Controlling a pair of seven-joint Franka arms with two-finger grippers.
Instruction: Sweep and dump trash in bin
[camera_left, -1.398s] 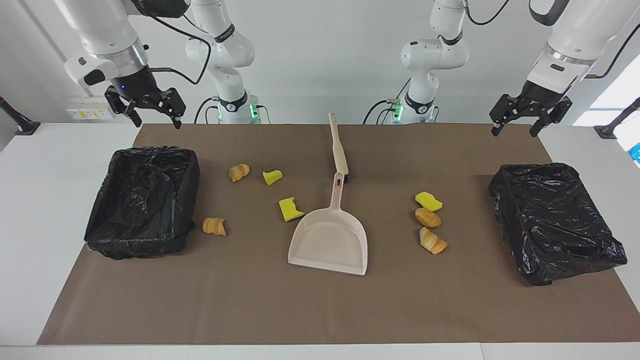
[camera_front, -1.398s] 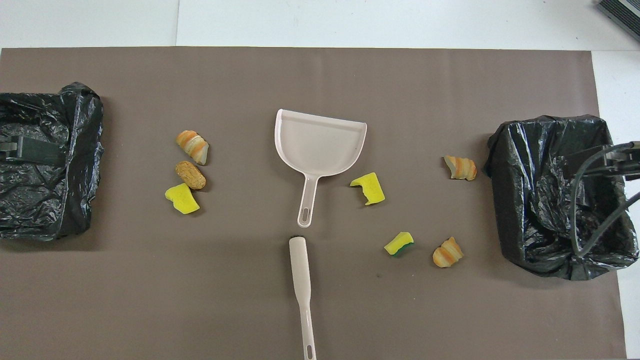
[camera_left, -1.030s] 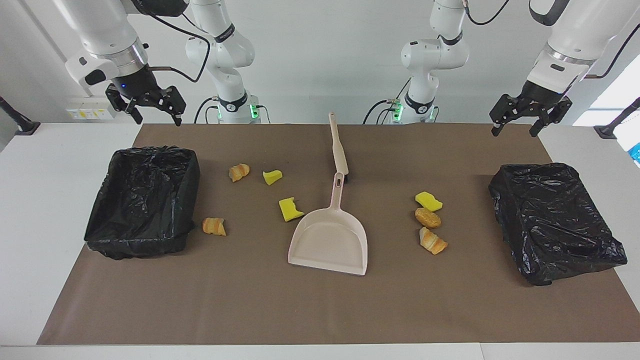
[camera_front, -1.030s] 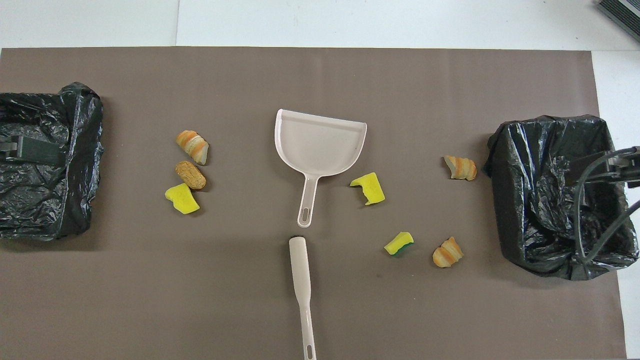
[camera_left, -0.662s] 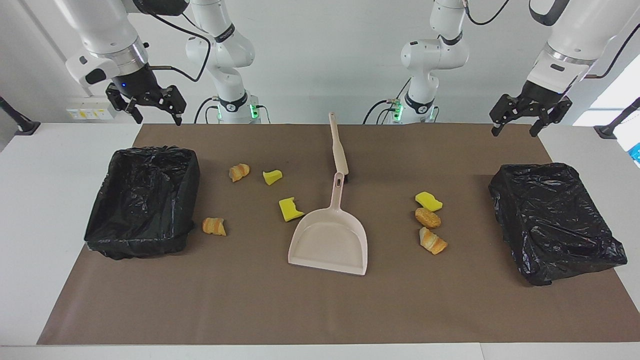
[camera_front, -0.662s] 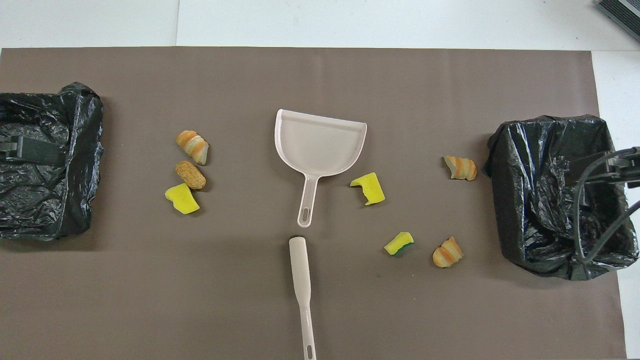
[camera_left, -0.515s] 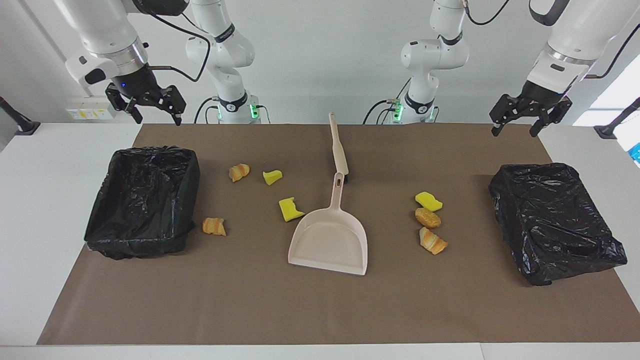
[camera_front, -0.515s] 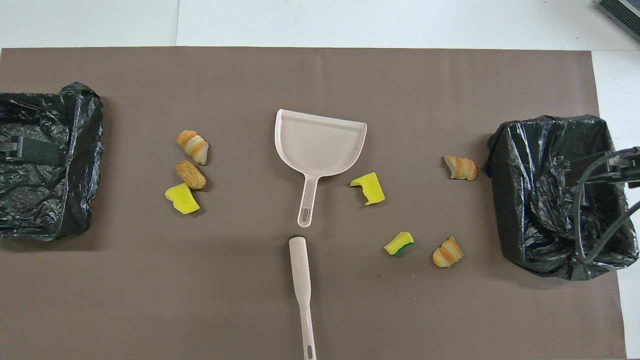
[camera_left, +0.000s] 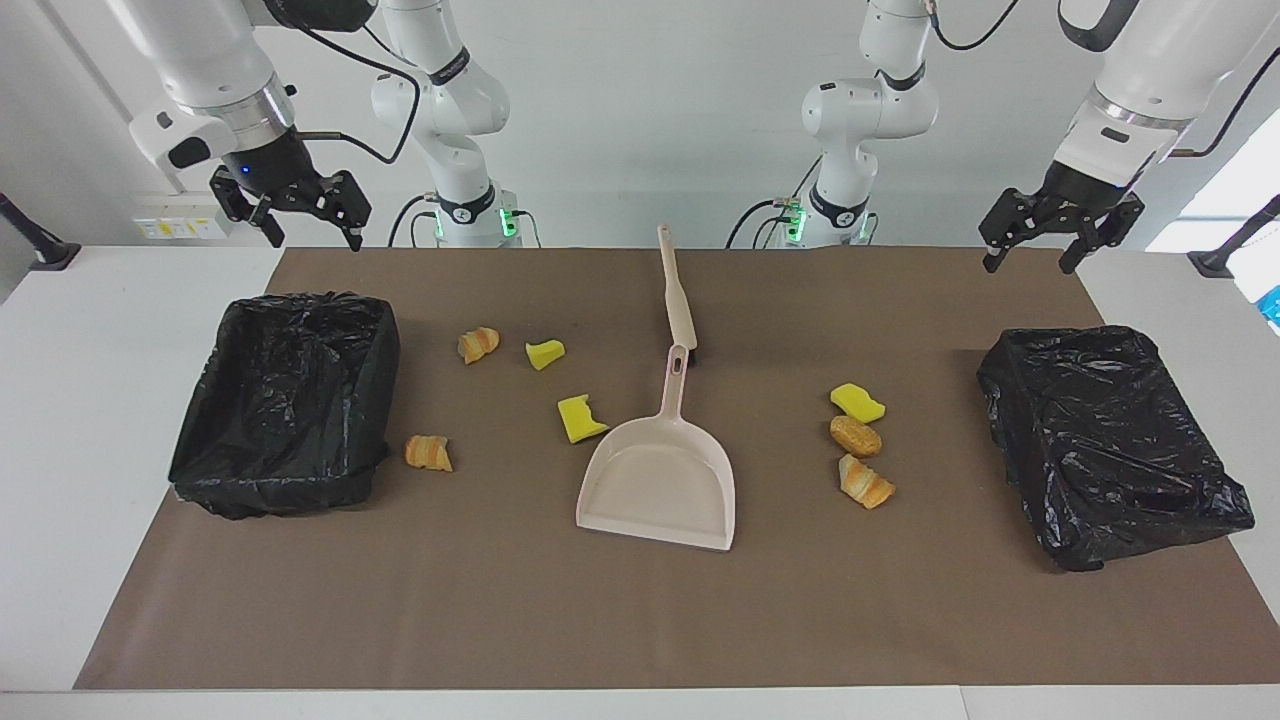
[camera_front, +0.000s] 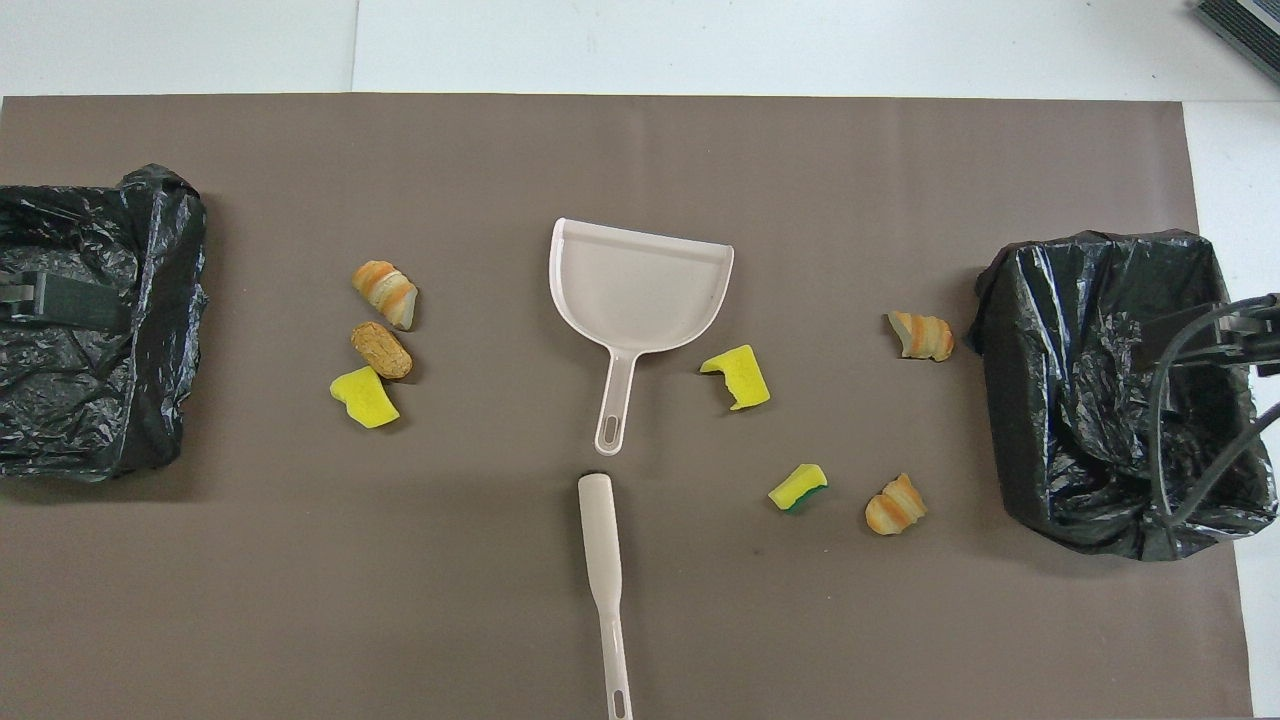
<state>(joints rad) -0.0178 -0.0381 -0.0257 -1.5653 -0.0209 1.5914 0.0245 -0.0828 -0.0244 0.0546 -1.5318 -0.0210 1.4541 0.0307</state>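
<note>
Right pincer (camera_left: 303, 218) shifted slightly | dustpan (camera_left: 660, 480) handle toward robots

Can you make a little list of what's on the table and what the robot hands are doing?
trash: seven chunks loose on the brown mat, e.g. a sponge piece beside the dustpan
dustpan: mid-mat, nothing in it
brush: lies nearer the robots than the dustpan
bins: black-lined bin at the right arm's end, another at the left arm's
left gripper: open, raised, holds nothing
right gripper: open, raised, holds nothing
</note>
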